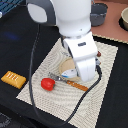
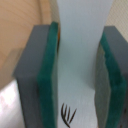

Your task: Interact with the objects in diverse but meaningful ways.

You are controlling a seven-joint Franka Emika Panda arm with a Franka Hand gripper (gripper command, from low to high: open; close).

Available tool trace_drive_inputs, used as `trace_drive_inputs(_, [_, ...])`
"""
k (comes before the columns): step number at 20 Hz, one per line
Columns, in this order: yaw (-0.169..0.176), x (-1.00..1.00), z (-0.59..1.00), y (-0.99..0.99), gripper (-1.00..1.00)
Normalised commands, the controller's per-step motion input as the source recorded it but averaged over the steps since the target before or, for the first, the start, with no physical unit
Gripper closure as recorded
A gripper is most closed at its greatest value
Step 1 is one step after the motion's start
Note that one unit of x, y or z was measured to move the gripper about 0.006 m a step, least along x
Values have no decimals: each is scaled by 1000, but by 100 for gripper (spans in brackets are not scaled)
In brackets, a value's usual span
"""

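Nearest the wrist camera, the hand (image 2: 80, 65) is gripping a pale white flat-sided object (image 2: 80, 55); its two green-faced pads (image 2: 49, 75) are pressing against either side of it, so the jaws are standing partly closed on it. A small dark mark is showing low on the white face. The view is blurred, so what the object is cannot be told for sure.

In the exterior view, the red tomato (image 1: 48, 84) is sitting on the woven placemat (image 1: 85, 102), toward the exterior view's left of the mat. Just beside it, a knife with an orange handle (image 1: 70, 82) is lying slantwise across the mat. The yellow-orange bread slab (image 1: 13, 78) is resting on the black tabletop (image 1: 20, 45), just beside the mat on the exterior view's left.

Behind the knife, the white robot arm (image 1: 82, 52) is reaching down over a round wooden board (image 1: 67, 66) on the mat, hiding the hand itself. Farther back, a grey pot (image 1: 99, 13) is standing near the tabletop's far edge.
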Motion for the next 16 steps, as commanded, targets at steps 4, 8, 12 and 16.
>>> trace_drive_inputs(4, [-29, 565, 56, -481, 100])
trace_drive_inputs(8, [-56, 736, 132, -476, 100])
trace_drive_inputs(12, [-100, 899, 369, -333, 100])
trace_drive_inputs(16, [-95, 842, 220, -247, 100])
